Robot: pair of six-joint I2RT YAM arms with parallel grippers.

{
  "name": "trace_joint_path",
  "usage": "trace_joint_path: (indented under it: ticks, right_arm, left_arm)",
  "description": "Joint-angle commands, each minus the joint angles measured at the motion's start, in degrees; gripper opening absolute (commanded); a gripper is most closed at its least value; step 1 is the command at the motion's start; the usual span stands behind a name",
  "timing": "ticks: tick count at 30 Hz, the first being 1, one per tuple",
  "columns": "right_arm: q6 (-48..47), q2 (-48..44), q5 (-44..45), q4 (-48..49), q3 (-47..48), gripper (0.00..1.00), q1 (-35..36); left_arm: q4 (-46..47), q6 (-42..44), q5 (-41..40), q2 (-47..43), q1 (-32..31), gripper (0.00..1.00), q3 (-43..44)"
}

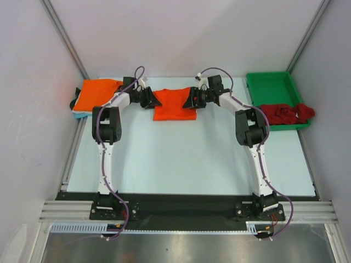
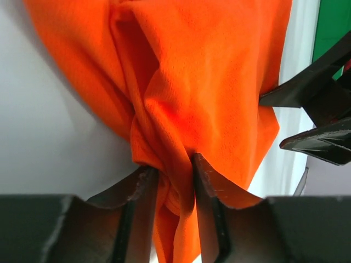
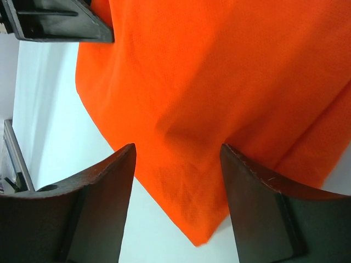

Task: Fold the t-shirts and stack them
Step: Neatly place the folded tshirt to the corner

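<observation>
A folded orange t-shirt (image 1: 174,106) lies at the far middle of the table. My left gripper (image 1: 154,101) is shut on a bunched edge of the orange t-shirt (image 2: 208,82) at its left side. My right gripper (image 1: 189,101) is open over the shirt's right side; its jaws straddle a corner of the shirt (image 3: 219,98) without pinching it. Another orange t-shirt (image 1: 96,94) lies folded at the far left on a pale blue one (image 1: 80,115). A dark red t-shirt (image 1: 285,114) hangs crumpled over the front of the green tray (image 1: 271,86).
White walls stand close behind and at both sides. The green tray sits at the far right corner. The right gripper's fingers (image 2: 323,118) show in the left wrist view, close to the shirt.
</observation>
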Motion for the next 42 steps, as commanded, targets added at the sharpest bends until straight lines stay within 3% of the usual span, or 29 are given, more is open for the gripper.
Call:
trace_joint_path:
  ticks: [1,5,6,8,13,16,23,42]
  right_arm:
    - [-0.07,0.05,0.64,1.13,0.77,0.68,0.96]
    - [-1.74,-2.23,1.17,0.08,0.68,0.69,1.13]
    - [-3.75,-4.24,1.34,-0.88,0.59,0.69,1.14]
    - [-6.83,-6.71,2.31,-3.16,0.07,0.70,1.05]
    - [-12.20,-16.80,7.32,-5.98,-2.65,0.72,-0.44]
    - [-12.73,-20.16,7.94,-7.04,-5.99,0.72,-2.29]
    - [-17.56,-27.45,10.05,-8.18,-12.67,0.72,-4.58]
    - [-13.08,-27.20,5.74,-6.87,-15.14,0.72,-8.00]
  left_arm:
    - [2.31,-2.00,3.91,1.28,-2.29,0.36,-0.29]
    - [2.84,-1.04,5.59,-0.21,-2.91,0.20,0.42]
    - [1.19,-0.08,5.15,-0.91,-3.17,0.09,0.51]
    - [-1.54,3.95,2.79,-3.71,-3.35,0.00,0.51]
    - [-16.63,17.40,-9.86,-9.26,-3.17,0.00,0.60]
    - [-21.05,25.22,-15.84,-13.65,-2.30,0.00,-2.64]
    - [-27.39,33.32,-28.77,-20.69,1.04,0.00,-3.54]
    - [-22.22,48.44,-58.91,-28.60,0.17,0.00,2.26]
